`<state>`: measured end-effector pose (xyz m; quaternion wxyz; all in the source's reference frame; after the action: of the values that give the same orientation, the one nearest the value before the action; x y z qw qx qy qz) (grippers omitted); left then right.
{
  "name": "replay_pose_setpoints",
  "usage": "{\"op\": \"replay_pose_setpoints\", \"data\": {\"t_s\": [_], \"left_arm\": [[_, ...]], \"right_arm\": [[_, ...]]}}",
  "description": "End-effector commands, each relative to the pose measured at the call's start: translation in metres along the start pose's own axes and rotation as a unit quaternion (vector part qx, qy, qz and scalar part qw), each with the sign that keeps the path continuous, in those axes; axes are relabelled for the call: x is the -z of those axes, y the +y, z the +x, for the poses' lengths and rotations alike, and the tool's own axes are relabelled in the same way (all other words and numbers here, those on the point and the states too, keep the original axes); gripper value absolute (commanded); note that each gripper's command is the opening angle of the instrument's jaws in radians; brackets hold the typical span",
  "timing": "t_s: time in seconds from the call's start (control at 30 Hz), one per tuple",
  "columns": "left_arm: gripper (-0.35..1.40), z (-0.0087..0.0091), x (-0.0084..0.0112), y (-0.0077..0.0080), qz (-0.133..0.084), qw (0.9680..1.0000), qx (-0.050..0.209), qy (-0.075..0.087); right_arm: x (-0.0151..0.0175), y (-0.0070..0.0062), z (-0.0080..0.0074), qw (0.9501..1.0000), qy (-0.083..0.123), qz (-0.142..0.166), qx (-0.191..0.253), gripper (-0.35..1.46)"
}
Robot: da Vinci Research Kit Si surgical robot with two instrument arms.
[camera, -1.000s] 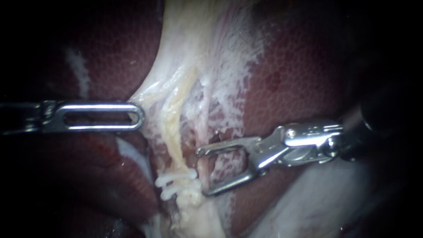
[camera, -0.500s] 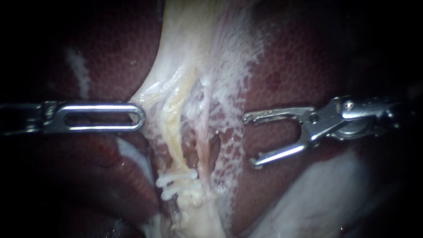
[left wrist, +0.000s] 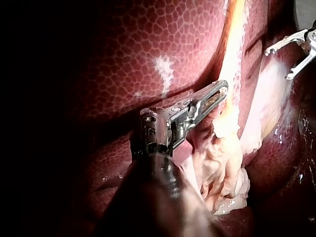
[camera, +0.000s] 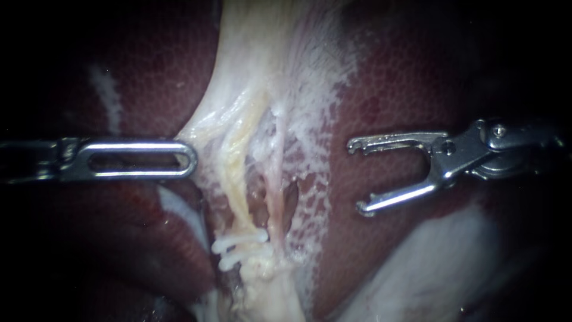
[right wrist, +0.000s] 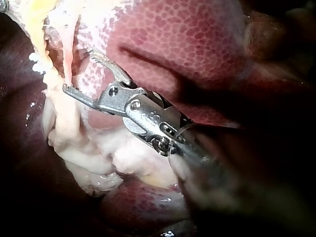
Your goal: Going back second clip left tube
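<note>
Left instrument (camera: 189, 160) enters level from the left. Its jaws lie together and appear clamped on the edge of the pale tissue (camera: 208, 128), which tents toward the tip. The risk here is the hold slipping or the thin edge tearing if traction rises, and then the whole field would slacken. Just beside it runs the left tube (camera: 235, 179), a yellowish strand under tension. Two white clips (camera: 238, 240) sit across its lower end, one close below the other, so I judge the second clip is on. Hard pull from the left could drag on them. Whether they fully encircle the tube I cannot tell. Next over is a small window, then the pinker right tube (camera: 275, 179), then lacy white tissue (camera: 310, 179) over the liver (camera: 417, 71). Right instrument (camera: 357, 177) comes in from the right. Its jaws stand wide apart and empty, hanging over the liver well clear of both tubes. The task calls for backing it out. The main hazard is the hooked lower jaw catching the lace or scoring the liver surface if the tip dips. In the right wrist view the jaws look close above the tissue, and contact cannot be ruled out. A swing back toward the tubes with the jaws spread could knock the clips.
</note>
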<state>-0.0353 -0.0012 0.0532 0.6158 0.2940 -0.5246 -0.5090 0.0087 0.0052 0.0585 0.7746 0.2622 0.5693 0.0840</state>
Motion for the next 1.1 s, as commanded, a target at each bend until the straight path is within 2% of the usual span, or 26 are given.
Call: {"op": "replay_pose_setpoints", "data": {"t_s": [0.03,0.17,0.37,0.47,0.77,1.1], "left_arm": [[-0.35,0.0,0.0,0.0,0.0,1.0,0.0,0.0],[-0.35,0.0002,-0.0005,0.0001,-0.001,1.0,-0.001,-0.001],[-0.35,0.002,-0.003,0.0006,0.001,1.0,-0.009,-0.002],[-0.35,0.0028,-0.0043,0.0013,0.0,1.0,-0.009,0.004],[-0.35,0.0034,-0.0074,0.0018,0.004,0.9999,-0.011,0.008],[-0.35,0.0036,-0.0078,0.0018,0.004,0.9999,-0.009,0.009]], "right_arm": [[0.0,0.0,-0.0001,1.0,0.0,0.0,0.0,0.6],[-0.0001,-0.0001,0.0,1.0,0.0,0.0,0.0,0.6],[-0.0002,-0.0001,-0.0001,1.0,0.0,0.0,0.0,0.6],[-0.0003,-0.0002,-0.0001,1.0,0.0,0.0,0.001,0.6],[-0.0003,-0.0002,-0.0001,1.0,0.0,0.0,0.001,0.6],[-0.0003,-0.0003,-0.0001,1.0,0.0,0.0,0.001,0.6]]}}
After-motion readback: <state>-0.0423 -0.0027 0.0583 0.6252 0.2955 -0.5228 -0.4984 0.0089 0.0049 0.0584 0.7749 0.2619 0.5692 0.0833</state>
